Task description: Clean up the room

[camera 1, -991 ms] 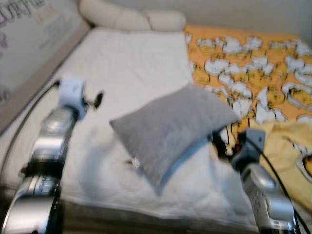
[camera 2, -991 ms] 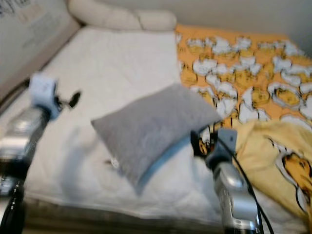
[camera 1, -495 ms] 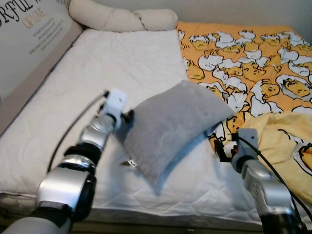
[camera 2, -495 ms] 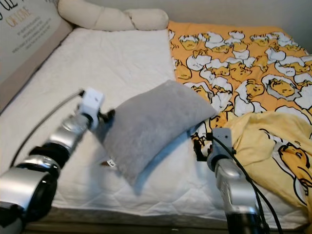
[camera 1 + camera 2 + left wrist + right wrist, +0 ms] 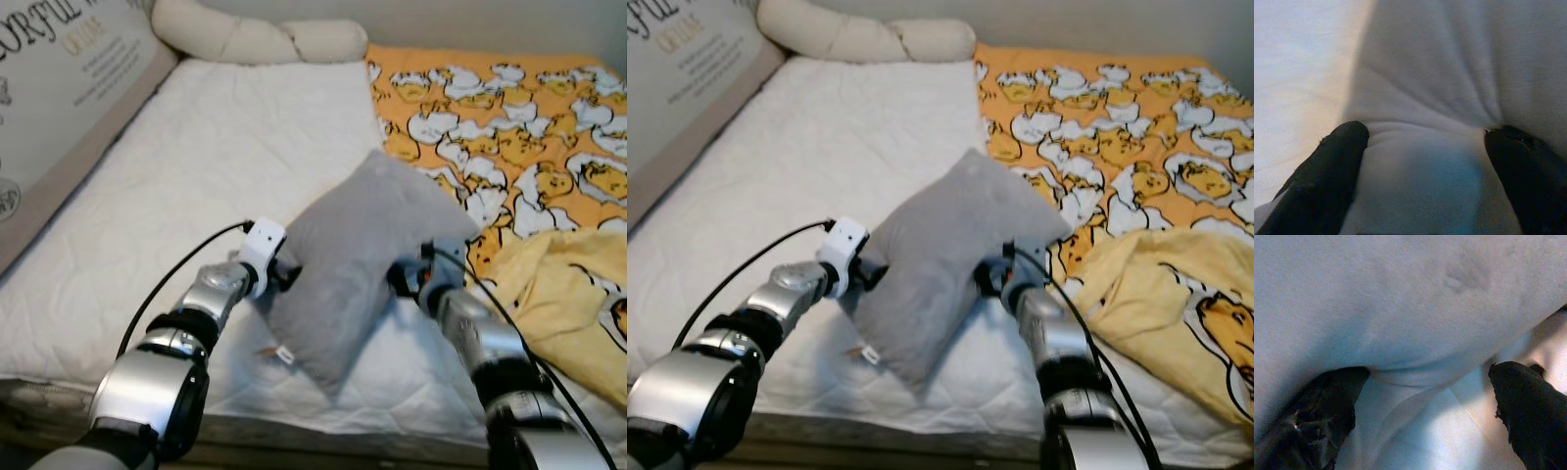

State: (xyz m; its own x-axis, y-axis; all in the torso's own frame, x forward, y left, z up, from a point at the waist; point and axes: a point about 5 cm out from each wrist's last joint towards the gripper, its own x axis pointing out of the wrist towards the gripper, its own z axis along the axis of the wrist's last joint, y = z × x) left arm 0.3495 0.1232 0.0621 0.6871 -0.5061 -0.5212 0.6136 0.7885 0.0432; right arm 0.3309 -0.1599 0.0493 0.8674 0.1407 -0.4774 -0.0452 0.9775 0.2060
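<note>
A: Where's the grey cushion [image 5: 364,250]?

B: Near the middle of the white mattress [image 5: 225,157], squeezed between the two arms, one corner raised toward 12 o'clock and its lower corner with a small tag pointing to 6 o'clock.

A: And the left gripper [image 5: 279,274]?

B: At the cushion's 9 o'clock edge. In the left wrist view its black fingers [image 5: 1327,176] are spread wide with the grey fabric bulging between them, pressed against it rather than pinched shut.

A: The right gripper [image 5: 404,277]?

B: At the cushion's 3 o'clock edge, fingers [image 5: 1322,416] likewise parted, the cushion's underside lying across them and pale sheet beyond.

A: What's around it?

B: An orange duck-print blanket [image 5: 500,117] from 1 to 3 o'clock, a yellow garment [image 5: 558,294] at 4 o'clock just beside the right arm, a cream knotted bolster [image 5: 260,39] at 12 o'clock along the wall, and a lettered headboard panel [image 5: 69,78] at 10 o'clock
</note>
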